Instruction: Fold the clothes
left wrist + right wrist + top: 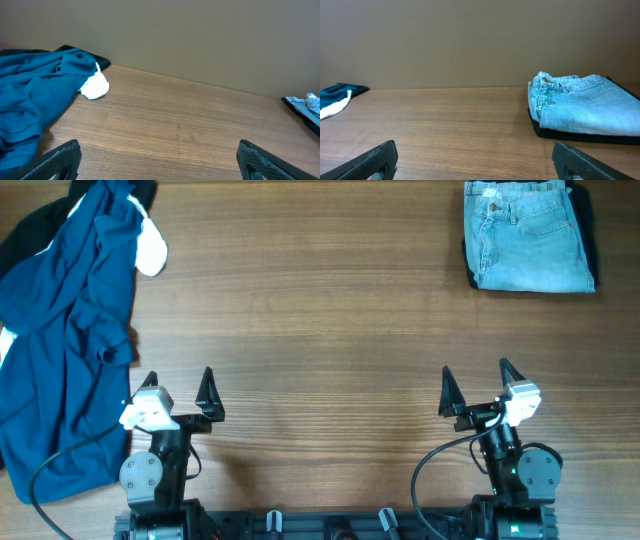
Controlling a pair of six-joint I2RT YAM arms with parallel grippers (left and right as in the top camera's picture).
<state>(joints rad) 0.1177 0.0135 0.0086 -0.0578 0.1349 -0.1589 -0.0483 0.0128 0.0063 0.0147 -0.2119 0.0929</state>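
The pale light-blue denim shorts (528, 235) lie folded at the far right corner of the table, on top of a dark folded garment (588, 220). They also show in the right wrist view (580, 107), and their edge shows in the left wrist view (309, 102). My left gripper (180, 390) is open and empty near the front left. My right gripper (478, 385) is open and empty near the front right, well short of the shorts. Between the open fingers of the left (159, 162) and the right (475, 162) only bare wood shows.
A crumpled deep-blue garment (60, 330) with a white patch (150, 250) covers the left side of the table and shows in the left wrist view (30, 95). Black fabric (30, 225) lies under it at the far left. The wooden tabletop (330, 320) spans the middle.
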